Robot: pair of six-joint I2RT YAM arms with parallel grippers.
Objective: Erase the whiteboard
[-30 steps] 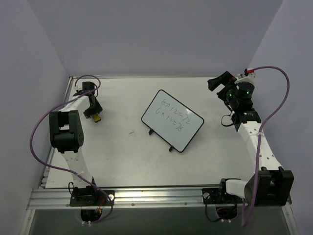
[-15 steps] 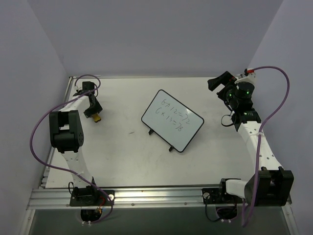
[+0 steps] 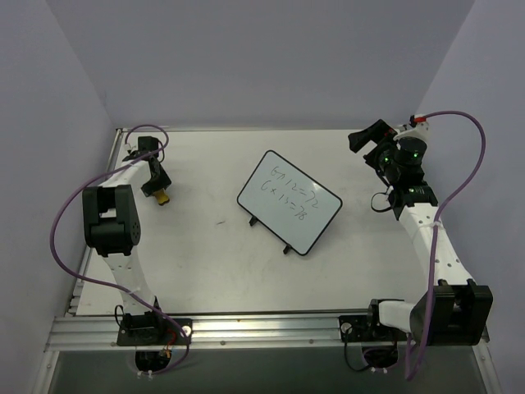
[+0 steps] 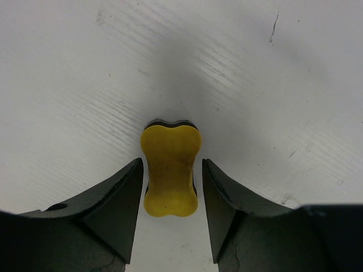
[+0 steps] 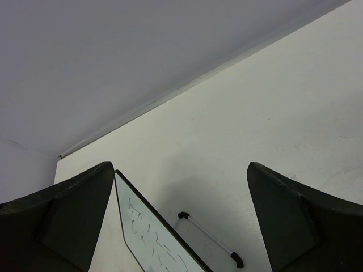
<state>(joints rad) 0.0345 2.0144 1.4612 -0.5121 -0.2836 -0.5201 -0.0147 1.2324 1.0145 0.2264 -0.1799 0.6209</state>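
The whiteboard [image 3: 289, 201] lies angled in the middle of the table, with black handwritten sums on it. Its upper edge and a thin stand bar with two black feet [image 5: 207, 238] show in the right wrist view, with the board [image 5: 148, 241] low in the frame. A yellow bone-shaped eraser [image 4: 170, 148] lies on the table at the far left [image 3: 164, 198]. My left gripper [image 4: 171, 161] is open, its fingers on either side of the eraser with small gaps. My right gripper [image 3: 367, 136] is open and empty, raised at the far right and facing the board [image 5: 178, 170].
Purple walls close in the table on the left, back and right. The table's back edge [image 5: 170, 99] runs behind the board. A small dark mark [image 3: 220, 222] lies left of the board. A metal rail [image 3: 262, 328] runs along the near edge by the arm bases.
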